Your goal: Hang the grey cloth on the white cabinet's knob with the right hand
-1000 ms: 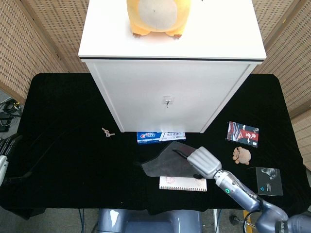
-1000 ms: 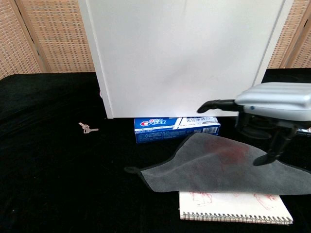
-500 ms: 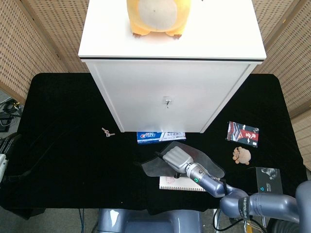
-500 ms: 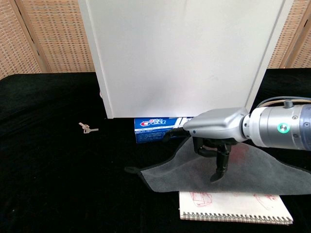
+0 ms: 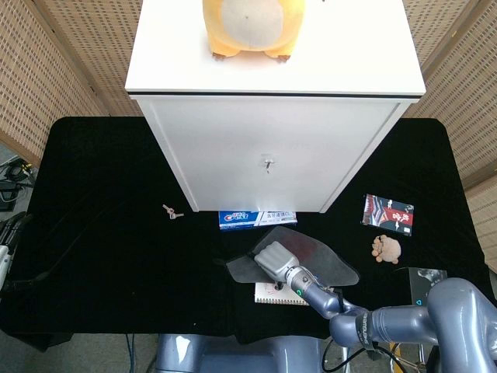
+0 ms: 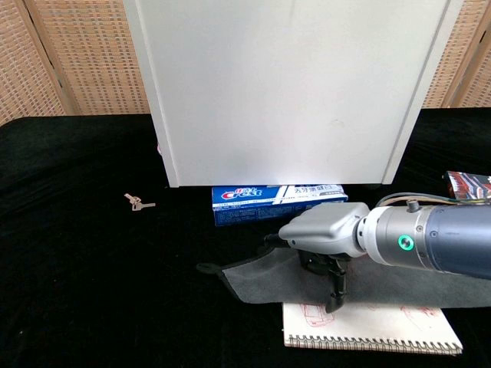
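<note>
The grey cloth (image 5: 322, 264) (image 6: 257, 274) lies flat on the black table, in front of the white cabinet (image 5: 272, 140) (image 6: 291, 92), partly over a notebook. The cabinet's small metal knob (image 5: 267, 163) shows on its front in the head view only. My right hand (image 5: 273, 257) (image 6: 326, 239) is low over the cloth's left part, palm down. Its dark fingers (image 6: 334, 290) point down and touch the cloth without gathering it. Of my left hand (image 5: 8, 242) only a sliver shows at the far left edge, well away from the cloth.
A blue toothpaste box (image 5: 258, 218) (image 6: 278, 202) lies against the cabinet's base. Keys (image 5: 171, 210) (image 6: 138, 202) lie to the left. The spiral notebook (image 5: 268, 294) (image 6: 376, 328) sits under the cloth. A red packet (image 5: 387, 213), a small tan toy (image 5: 386, 249) and a black box (image 5: 429, 283) are at the right. An orange plush (image 5: 247, 27) tops the cabinet.
My right hand has swung left across the cloth and dropped lower, until its fingers touch the cloth. The cloth and the left hand have stayed put.
</note>
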